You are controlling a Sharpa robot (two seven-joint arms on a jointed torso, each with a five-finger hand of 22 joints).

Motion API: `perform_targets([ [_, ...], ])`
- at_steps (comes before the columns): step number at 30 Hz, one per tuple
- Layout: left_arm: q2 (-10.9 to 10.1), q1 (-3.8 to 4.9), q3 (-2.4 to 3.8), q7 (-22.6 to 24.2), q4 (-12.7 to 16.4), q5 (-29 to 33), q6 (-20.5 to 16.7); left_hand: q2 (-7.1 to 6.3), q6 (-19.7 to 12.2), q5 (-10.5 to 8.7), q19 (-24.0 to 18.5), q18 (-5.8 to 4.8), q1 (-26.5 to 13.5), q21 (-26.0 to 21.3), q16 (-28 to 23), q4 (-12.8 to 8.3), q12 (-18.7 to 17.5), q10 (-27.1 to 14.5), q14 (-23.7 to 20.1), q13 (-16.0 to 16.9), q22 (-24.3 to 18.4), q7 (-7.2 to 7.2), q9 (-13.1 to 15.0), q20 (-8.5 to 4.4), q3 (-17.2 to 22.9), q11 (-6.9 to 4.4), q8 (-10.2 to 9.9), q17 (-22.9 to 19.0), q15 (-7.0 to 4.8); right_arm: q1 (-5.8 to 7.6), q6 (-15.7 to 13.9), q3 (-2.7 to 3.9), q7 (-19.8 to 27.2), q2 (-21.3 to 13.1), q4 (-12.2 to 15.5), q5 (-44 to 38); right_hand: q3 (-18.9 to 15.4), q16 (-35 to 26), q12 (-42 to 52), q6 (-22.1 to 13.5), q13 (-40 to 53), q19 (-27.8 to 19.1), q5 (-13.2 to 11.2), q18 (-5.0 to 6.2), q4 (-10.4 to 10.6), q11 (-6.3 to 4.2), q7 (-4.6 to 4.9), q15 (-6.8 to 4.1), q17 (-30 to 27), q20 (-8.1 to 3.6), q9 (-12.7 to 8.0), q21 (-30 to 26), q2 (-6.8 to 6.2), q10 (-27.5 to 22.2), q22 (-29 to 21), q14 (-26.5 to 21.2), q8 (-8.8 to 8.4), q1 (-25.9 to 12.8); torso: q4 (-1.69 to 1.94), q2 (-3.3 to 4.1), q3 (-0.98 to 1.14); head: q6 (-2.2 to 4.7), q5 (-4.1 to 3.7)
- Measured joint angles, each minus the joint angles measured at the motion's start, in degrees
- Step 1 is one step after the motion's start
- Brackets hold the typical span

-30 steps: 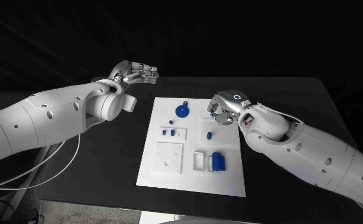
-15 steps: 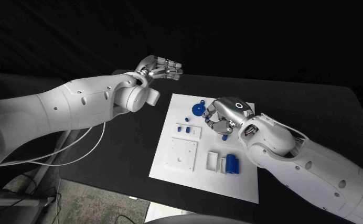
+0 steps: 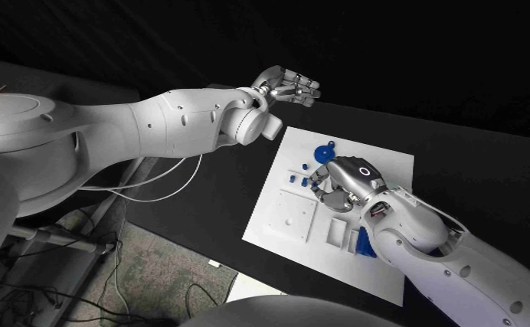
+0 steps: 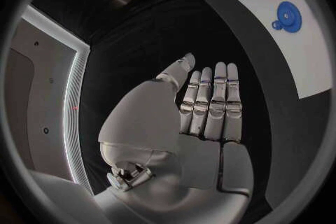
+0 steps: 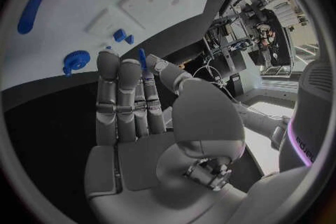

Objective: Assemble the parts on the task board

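Your right hand pinches a slim blue pin over the flat white board; your left hand hangs empty, fingers straight

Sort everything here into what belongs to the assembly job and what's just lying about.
Job: task board, blue gear, blue block, blue peg pinched in the right hand, left hand.
Lying about: black table, white cable beside it.
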Motion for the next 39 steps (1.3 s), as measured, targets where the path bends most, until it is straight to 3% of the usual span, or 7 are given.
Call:
perform_targets([
  [5, 0.83, 0.28, 0.0, -0.02, -0.44, 0.01, -0.07, 0.22, 0.0, 0.0, 0.0, 0.0, 0.23, 0.0, 0.0, 0.0, 0.0, 0.0, 0.0, 0.0, 0.0, 0.0, 0.0, 0.0, 0.0, 0.0, 0.0, 0.0, 0.0, -1.03, 0.02, -0.3, 0.33, 1.0, -1.23, -0.72, -0.07, 0.01, 0.24, 0.0, 0.0, 0.0, 0.0, 0.0, -0.07, 0.0, 0.0, 0.0, 0.0, 0.01, -0.04, 0.26, 0.08, 0.0, 0.06, 0.0, -0.01, -0.08, -0.02, 0.01, 0.01, -0.57, 1.91],
  [13, 1.79, 0.54, 0.0, -0.06, -0.9, 0.02, -0.17, 0.22, 0.0, 0.0, 0.0, 0.0, 0.23, 0.0, 0.0, 0.0, 0.0, 0.0, 0.0, 0.0, 0.0, 0.0, 0.0, 0.0, 0.0, 0.0, 0.0, 0.0, 0.0, -2.1, 0.02, -0.85, 0.57, 2.11, -2.91, -1.78, -0.07, 0.02, 0.28, -0.01, 0.0, -0.03, 0.0, -0.01, -0.07, -0.09, 0.0, 0.01, -0.01, -0.21, -0.01, 0.26, 0.07, -0.09, 0.16, 0.01, -0.01, -0.07, -0.04, 0.01, 0.11, -1.19, 3.55],
  [24, 2.29, 0.67, 0.0, -0.09, -1.06, 0.03, -0.21, 0.22, 0.0, 0.0, 0.0, 0.0, 0.22, 0.0, 0.0, 0.0, 0.0, 0.0, 0.0, 0.0, 0.26, 0.0, 0.0, 0.0, 0.0, 0.0, 0.0, 0.0, 0.0, -3.27, 0.0, -1.18, 0.7, 3.15, -4.61, -2.8, -0.08, 0.04, 0.28, -0.02, 0.0, 0.01, -0.01, -0.01, -0.08, -0.1, 0.0, 0.09, -0.17, -0.25, 0.0, 0.26, 0.06, -0.09, 0.16, 0.08, 0.17, -0.06, -0.12, -0.04, 0.27, -1.74, 4.35],
  [39, 2.64, 0.71, 0.0, -0.15, -1.11, 0.03, -0.2, 0.22, 0.0, 0.0, 0.0, 0.0, 0.22, 0.0, 0.0, 0.0, 0.0, 0.0, 0.0, 0.0, 0.25, 0.0, 0.0, 0.0, 0.0, 0.0, 0.0, -0.01, 0.0, -4.29, -0.12, -1.33, 0.81, 4.0, -6.16, -3.54, -0.15, 0.04, 0.21, -0.03, 0.0, 0.0, 0.22, 0.0, -0.15, -0.11, 0.01, 0.11, -0.34, -0.23, -0.01, 0.26, 0.05, -0.11, 0.2, 0.1, 0.16, -0.05, -0.12, -0.09, 0.3, -2.07, 4.49],
])
